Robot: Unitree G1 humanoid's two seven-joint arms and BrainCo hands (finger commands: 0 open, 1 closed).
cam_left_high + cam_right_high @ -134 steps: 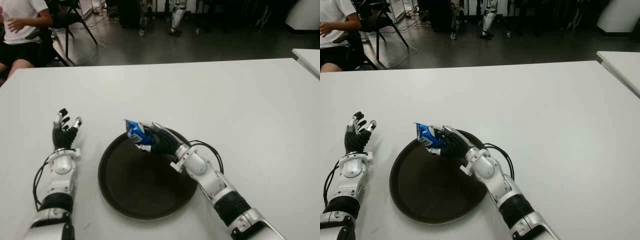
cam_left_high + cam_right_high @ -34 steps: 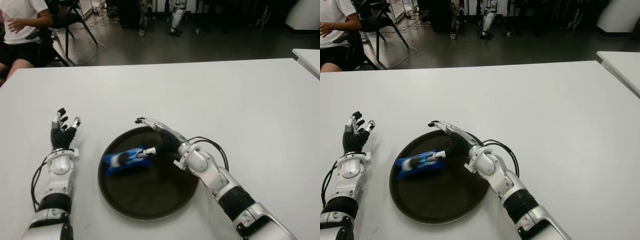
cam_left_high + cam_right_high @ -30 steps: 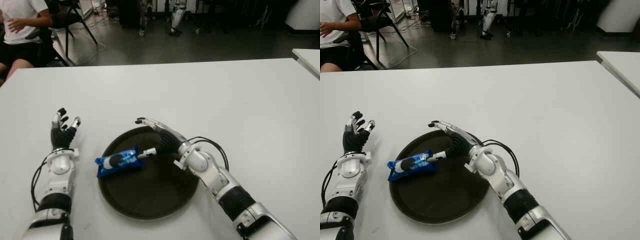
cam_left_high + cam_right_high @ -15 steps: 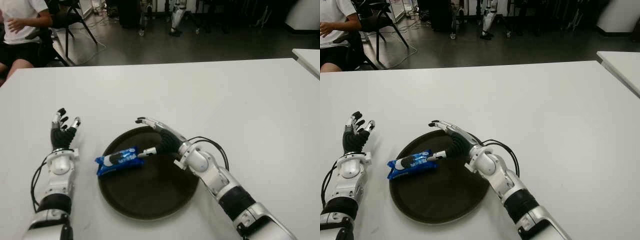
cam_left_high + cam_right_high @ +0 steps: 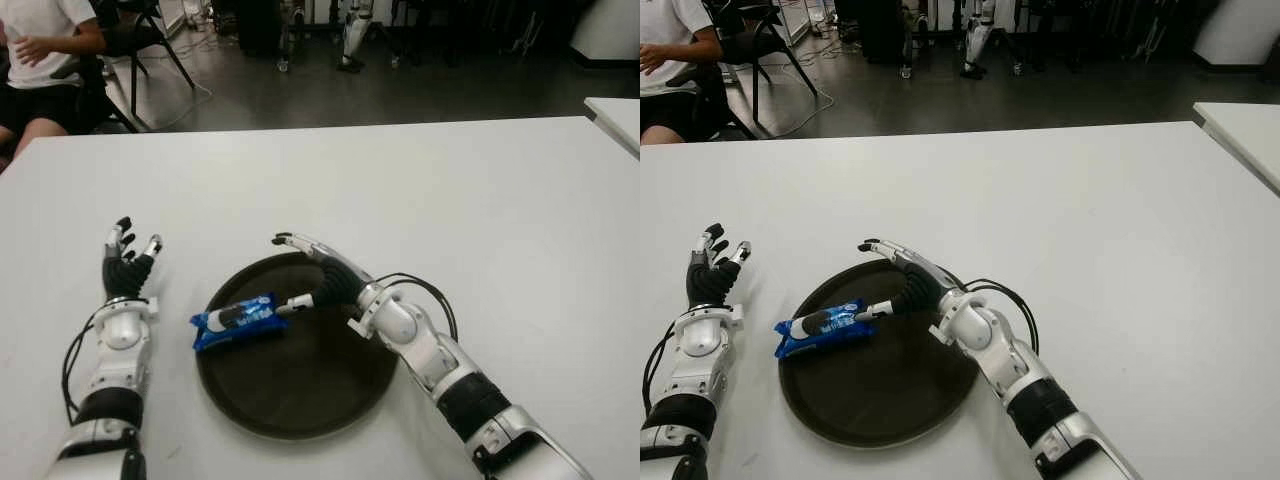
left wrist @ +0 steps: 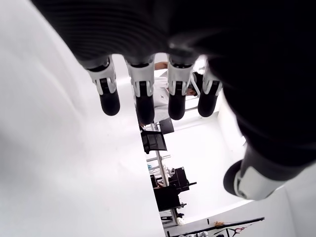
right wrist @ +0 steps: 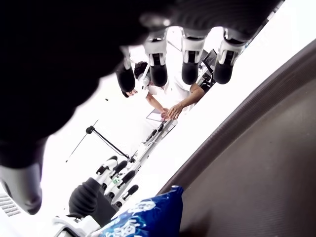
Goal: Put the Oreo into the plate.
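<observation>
The plate sits toward the counter's near edge. The Oreo pack lies across its left rim, one end hanging over the counter, so it is only partly in. The right hand hovers over the plate's far side, fingers straight and close together and holding nothing, thumb tip close to the pack's end, likely placed to nudge it inward. The left hand shows left of the plate, fingers loosely open, idle. A seated person is beyond the far left corner.
</observation>
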